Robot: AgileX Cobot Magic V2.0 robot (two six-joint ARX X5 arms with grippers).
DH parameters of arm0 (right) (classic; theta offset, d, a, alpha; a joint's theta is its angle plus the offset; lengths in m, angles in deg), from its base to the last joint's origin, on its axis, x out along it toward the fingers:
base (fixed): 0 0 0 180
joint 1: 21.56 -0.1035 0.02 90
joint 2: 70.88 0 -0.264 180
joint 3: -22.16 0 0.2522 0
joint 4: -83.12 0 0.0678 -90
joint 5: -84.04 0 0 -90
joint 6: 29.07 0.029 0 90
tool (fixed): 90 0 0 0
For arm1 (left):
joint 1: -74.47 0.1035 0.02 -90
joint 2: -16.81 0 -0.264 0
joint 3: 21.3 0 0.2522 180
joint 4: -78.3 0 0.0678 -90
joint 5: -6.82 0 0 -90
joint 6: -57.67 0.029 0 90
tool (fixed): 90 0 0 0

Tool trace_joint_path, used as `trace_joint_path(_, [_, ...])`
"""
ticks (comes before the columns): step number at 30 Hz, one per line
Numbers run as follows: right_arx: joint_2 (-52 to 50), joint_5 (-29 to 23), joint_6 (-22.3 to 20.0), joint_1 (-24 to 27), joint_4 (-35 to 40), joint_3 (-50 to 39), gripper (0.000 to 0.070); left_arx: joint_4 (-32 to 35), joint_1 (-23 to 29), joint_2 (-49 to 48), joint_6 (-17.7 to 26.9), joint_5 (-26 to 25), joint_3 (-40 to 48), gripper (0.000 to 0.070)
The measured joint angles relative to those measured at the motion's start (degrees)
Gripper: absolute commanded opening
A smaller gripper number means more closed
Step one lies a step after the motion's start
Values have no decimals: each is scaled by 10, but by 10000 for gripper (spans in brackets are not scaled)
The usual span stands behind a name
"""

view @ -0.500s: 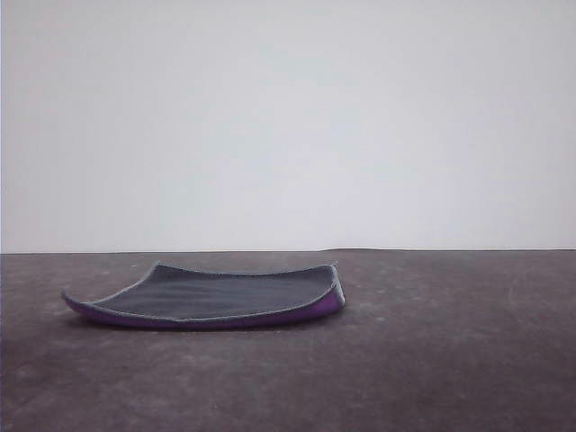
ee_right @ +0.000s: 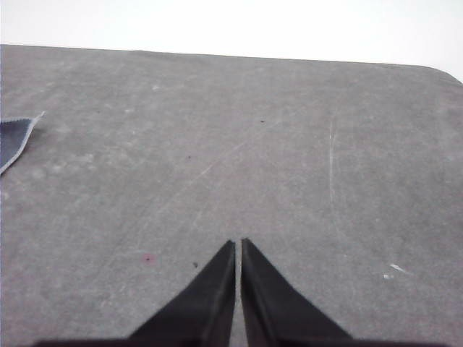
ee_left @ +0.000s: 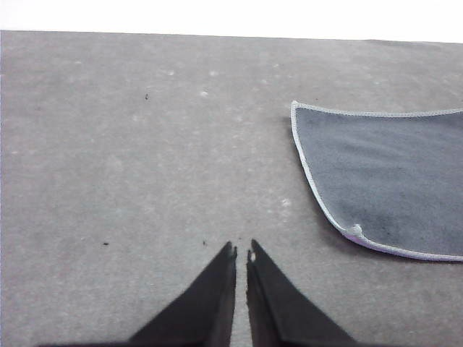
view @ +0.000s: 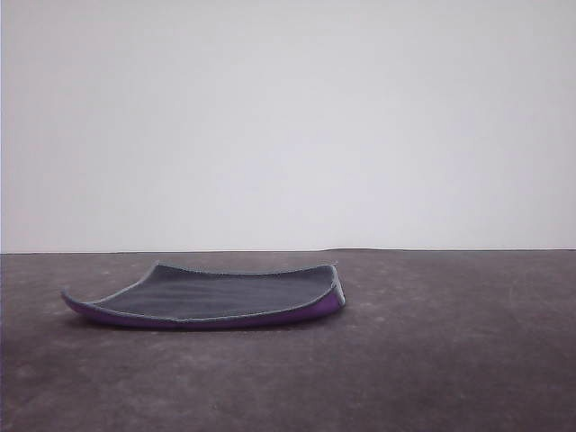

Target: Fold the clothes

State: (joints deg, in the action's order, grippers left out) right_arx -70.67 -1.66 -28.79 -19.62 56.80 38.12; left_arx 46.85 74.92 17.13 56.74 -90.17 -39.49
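the cloth (view: 211, 295) lies unfolded, grey face up — off beside the left gripper (ee_left: 241, 251), whose fingers sit together; right gripper (ee_right: 238, 244) likewise closed, empty, well apart — neither engaged yet.

A bare test bench: scuffed dark grey table (view: 450, 360) before a blank white wall (view: 288, 117)

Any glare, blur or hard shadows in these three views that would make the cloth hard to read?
Front view: soft, even light, blank pale backdrop, slightly grainy; the cloth casts a faint shadow on the table. Left wrist view: cloth stitching sharp; left gripper dark, featureless. Right wrist view: no glare; table scratches legible; right gripper black.
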Motion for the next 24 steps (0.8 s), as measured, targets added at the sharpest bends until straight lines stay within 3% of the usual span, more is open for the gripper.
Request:
trace_joint_path(13, [0, 4, 28, 0, 0, 0, 6, 8, 0, 0, -48, -4, 2, 16])
trace_joint_path(16, [0, 27, 43, 0, 0, 0, 6, 9, 0, 0, -63, -5, 2, 17])
trace_joint_path(20, [1, 51, 82, 0, -7, 11, 6, 18, 0, 0, -111, -21, -4, 18])
trace_joint_path(24, [11, 66, 121, 0, -9, 64, 6, 68, 0, 3, -168, -25, -54, 23])
